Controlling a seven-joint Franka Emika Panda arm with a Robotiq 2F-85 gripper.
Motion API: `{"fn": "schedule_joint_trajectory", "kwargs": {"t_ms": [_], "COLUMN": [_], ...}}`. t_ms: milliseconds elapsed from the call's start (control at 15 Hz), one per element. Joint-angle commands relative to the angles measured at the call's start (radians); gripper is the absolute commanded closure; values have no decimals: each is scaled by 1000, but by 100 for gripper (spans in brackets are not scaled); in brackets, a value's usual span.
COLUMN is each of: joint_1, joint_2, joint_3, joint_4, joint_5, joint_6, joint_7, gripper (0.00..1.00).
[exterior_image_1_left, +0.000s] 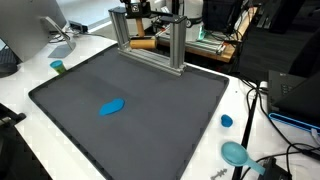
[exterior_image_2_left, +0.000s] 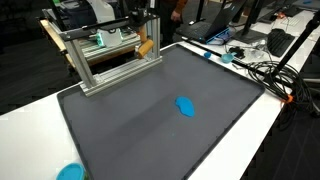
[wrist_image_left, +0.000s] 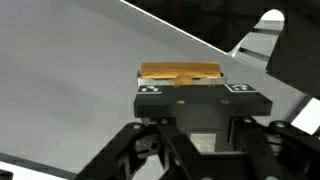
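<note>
Wrist view puts a yellow-brown wooden roller (wrist_image_left: 180, 73) just beyond the jaw tips. Its long axis runs straight across the picture, one end pointing left and the other right, crosswise to my line of approach. It lies level, with no tilt that I can make out.

I read the gripper (wrist_image_left: 192, 100) as clamped on this roller. The jaws stand partly closed with the roller beyond them, and a dark body with two white marks sits right under it. The contact faces themselves are hidden from me.

In both exterior views the roller (exterior_image_1_left: 143, 43) (exterior_image_2_left: 147, 46) hangs up beside the aluminium frame (exterior_image_1_left: 178, 45) (exterior_image_2_left: 110, 70), at the far edge of the mat. I cannot make out the jaws clearly there.

Below and in front of the jaws spreads a dark grey mat (exterior_image_1_left: 150, 120) (exterior_image_2_left: 130, 120) on a white table (exterior_image_1_left: 25, 90) (exterior_image_2_left: 40, 110). In an exterior view, going left to right, a small teal cup (exterior_image_1_left: 58, 66) stands off the mat, far to the side of the jaws. A flat blue piece (exterior_image_1_left: 112, 107) lies on the mat, well apart from them. A blue cap (exterior_image_1_left: 227, 121) and a teal scoop (exterior_image_1_left: 235, 153) sit on the table, farthest from them. Desks, screens and cables (exterior_image_2_left: 270, 72) fill the room behind.
</note>
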Motion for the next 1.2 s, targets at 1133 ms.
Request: {"fn": "schedule_joint_trajectory", "kwargs": {"t_ms": [1133], "joint_1": [45], "joint_2": [-146], "joint_3": [56], "joint_4": [-102], "joint_5": [-23], "joint_6": [-22], "joint_7": [457], "gripper": [78]}}
